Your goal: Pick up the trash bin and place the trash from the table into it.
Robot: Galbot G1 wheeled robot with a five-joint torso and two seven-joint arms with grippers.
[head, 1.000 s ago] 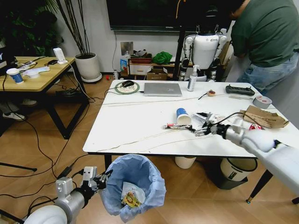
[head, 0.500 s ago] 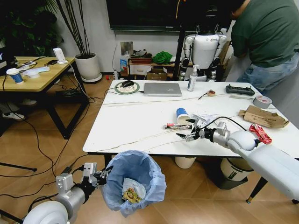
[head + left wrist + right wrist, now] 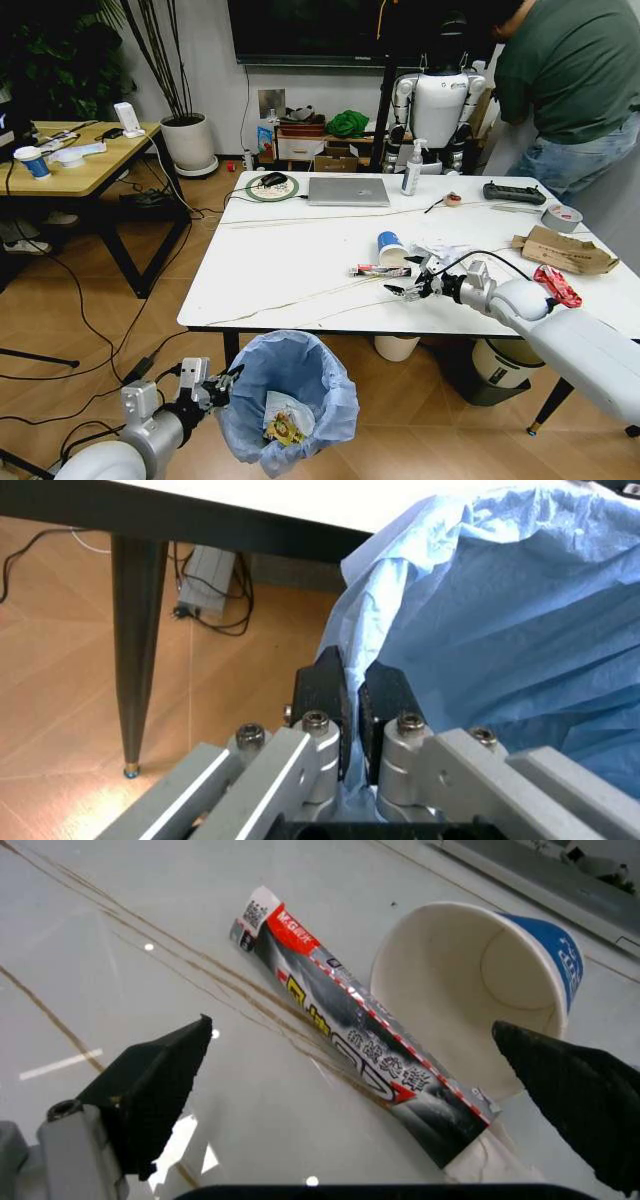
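1. Below the table [image 3: 300,250] edge, at 7 o'clock in the head view, our left gripper [image 3: 222,384] has its pads [image 3: 330,697] pinched closed on the ruffled blue liner of the trash bin [image 3: 290,400]. We judge the bin hangs there, mouth up, so litter can drop straight in.
2. On the tabletop at 3 o'clock, our right gripper [image 3: 410,278] is spread wide and holds nothing. It sits just at 4 o'clock of the red-and-white tube [image 3: 381,270].
3. Right wrist view: both fingertips [image 3: 160,1072] flank the tube [image 3: 350,1042], which lies touching the tipped blue paper cup [image 3: 490,982]. We read this as lining up a grab on the tube.
4. More trash waits past the cup: white wrappers [image 3: 440,250], brown cardboard [image 3: 562,250], red packet [image 3: 556,285].
5. Hard to tell: a yellow wrapper [image 3: 280,428] lies in the bin, the bin's hard wall is hidden under the bag, and we cannot tell whether the fingertips touch the tabletop.
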